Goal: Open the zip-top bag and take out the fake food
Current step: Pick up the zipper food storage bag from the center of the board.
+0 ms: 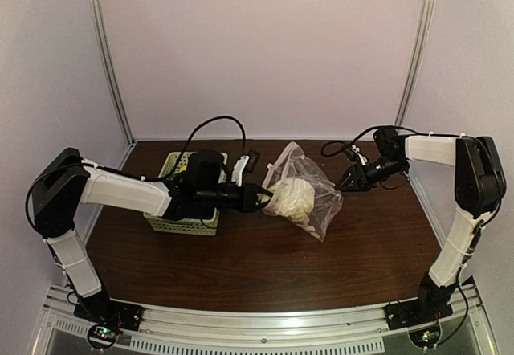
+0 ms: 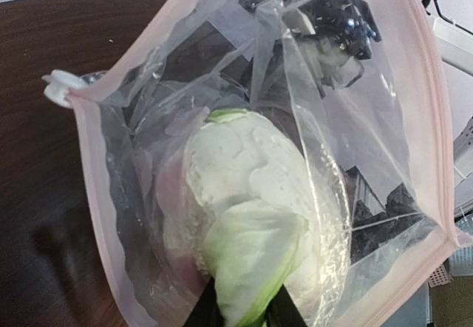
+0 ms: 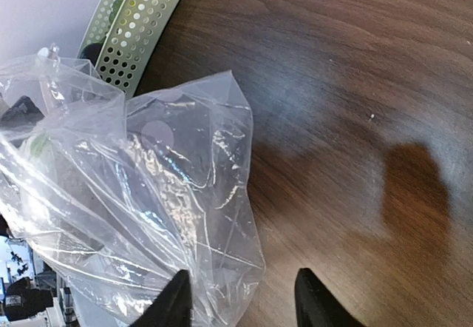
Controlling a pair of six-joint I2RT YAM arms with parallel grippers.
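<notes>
The clear zip-top bag [image 1: 320, 204] lies open in the middle of the table, its pink zip strip [image 2: 92, 186] spread wide. Inside is the fake food [image 1: 291, 197], a whitish lumpy piece with a pale green leaf [image 2: 251, 194]. My left gripper [image 1: 261, 197] reaches into the bag's mouth and is shut on the green leaf [image 2: 240, 308]. My right gripper [image 1: 349, 181] is open at the bag's right side. In the right wrist view a corner of the bag [image 3: 222, 268] lies between its spread fingers [image 3: 242, 308]. Other pieces, yellow and green, show in the basket.
The pale green lattice basket [image 1: 181, 210] stands under my left arm at the table's left and shows in the right wrist view [image 3: 137, 24]. Bare dark wood [image 1: 265, 275] lies in front of the bag. White walls and metal posts close in the back.
</notes>
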